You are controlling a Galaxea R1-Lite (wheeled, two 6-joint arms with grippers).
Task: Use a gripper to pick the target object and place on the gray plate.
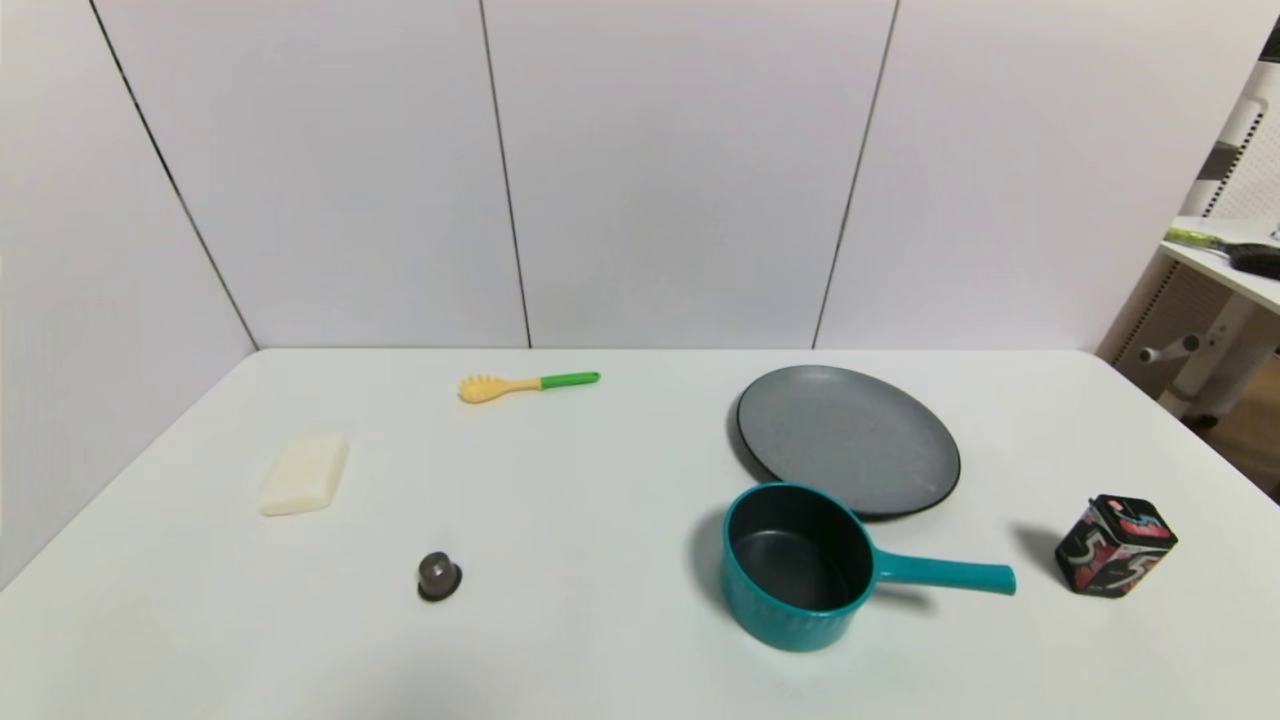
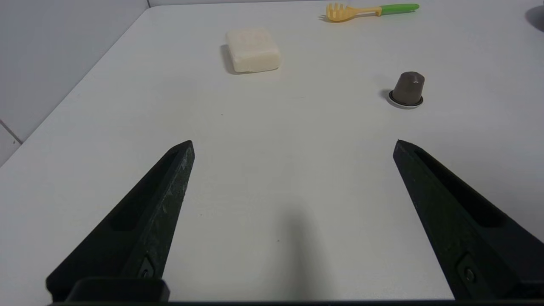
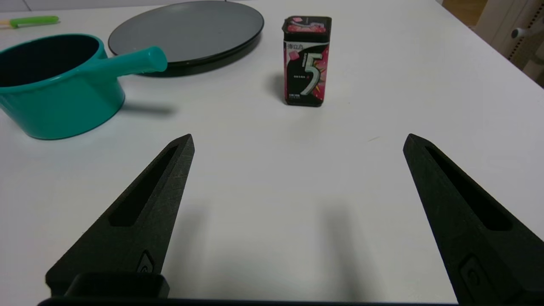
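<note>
The teal saucepan (image 1: 795, 565) stands upright on the white table, its straight handle (image 1: 945, 575) pointing right; it also shows in the right wrist view (image 3: 59, 85). The gray plate (image 1: 848, 438) lies flat just behind it, empty, and shows in the right wrist view (image 3: 187, 29). Neither gripper shows in the head view. My right gripper (image 3: 297, 140) is open and empty above bare table, nearer to me than the pan and the tin. My left gripper (image 2: 293, 144) is open and empty over the table's left part.
A black patterned tin box (image 1: 1115, 546) stands right of the pan handle. A cream soap bar (image 1: 304, 473), a dark capsule (image 1: 438, 576) and a yellow-and-green pasta fork (image 1: 528, 384) lie on the left half. A second table (image 1: 1225, 250) is at far right.
</note>
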